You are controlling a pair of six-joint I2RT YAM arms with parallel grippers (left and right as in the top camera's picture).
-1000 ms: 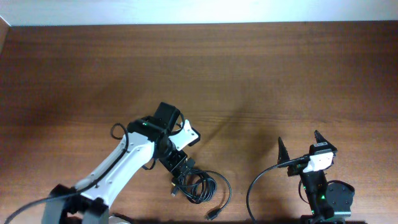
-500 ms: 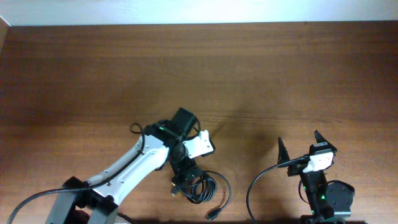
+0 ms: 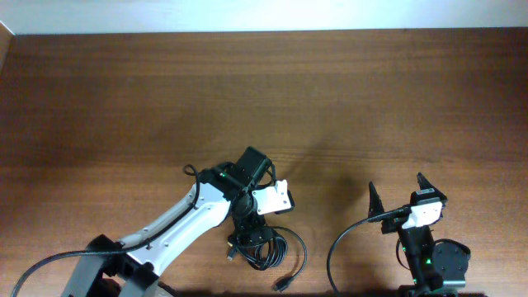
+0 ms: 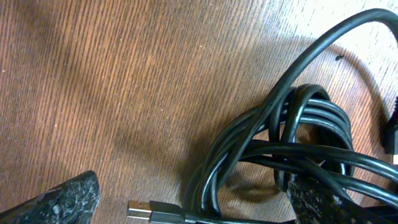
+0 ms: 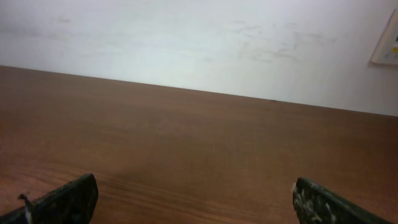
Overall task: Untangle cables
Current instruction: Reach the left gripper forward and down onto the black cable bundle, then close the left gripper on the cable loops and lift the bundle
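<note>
One bundle of cables (image 3: pixel 266 249), black, coiled and knotted on itself, lying on the table (image 3: pixel 148 99) close to its near edge, between the two arms. From overhead we record its long axis as running roughly left to right, along that edge. One loop bulges out to the right, and a loose tail curls down from it to a plug (image 3: pixel 282 285) that points toward the lower left. In the left wrist view several strands lie side by side in an oval coil slanting from lower left to upper right, and one strand arcs away to the top right corner. A second plug (image 4: pixel 149 210) lies at the bottom of that view, metal tip pointing left.

Two grippers. The left gripper (image 3: pixel 250 237) hangs directly over the bundle, jaws spread wide. We see one finger (image 4: pixel 62 199) left of the coil and the other in front of the strands at the right, with nothing clamped; whether either touches the cables we cannot tell. The right gripper (image 3: pixel 397 186) sits well apart to the right, over bare table, jaws likewise wide and holding nothing, its camera facing a pale wall (image 5: pixel 186 43)
</note>
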